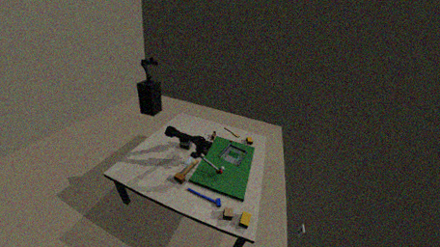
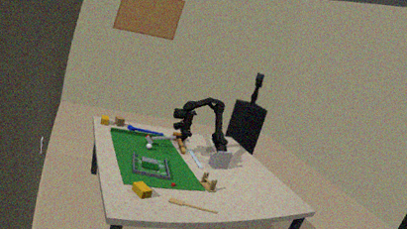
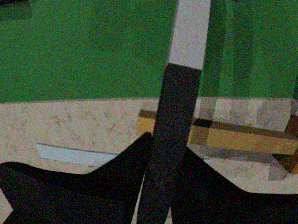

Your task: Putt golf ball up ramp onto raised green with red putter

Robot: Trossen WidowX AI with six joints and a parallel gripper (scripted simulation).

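Note:
My gripper (image 1: 202, 155) (image 2: 182, 137) (image 3: 158, 139) is shut on the black handle of the putter (image 1: 211, 164) (image 2: 164, 139) (image 3: 175, 107), beside the mat's near-arm edge. The putter's light shaft slants out over the green mat (image 1: 223, 187) (image 2: 125, 150) (image 3: 75, 55), and its red-marked head is low over the mat. The white golf ball (image 1: 222, 168) (image 2: 149, 146) is right by the head; whether they touch I cannot tell. The raised green (image 1: 233, 155) (image 2: 149, 165) with its grey ramp sits inside a grey border. Head and ball are outside the wrist view.
A wooden mallet (image 1: 179, 177) (image 2: 182, 146) (image 3: 240, 138) lies beneath the gripper area. A blue club (image 1: 204, 196) (image 2: 148, 131) lies beyond the mat's end. Yellow blocks (image 1: 245, 220) (image 2: 142, 190), a light-blue strip (image 2: 195, 158) (image 3: 75, 154) and a wooden stand (image 2: 209, 183) surround the mat.

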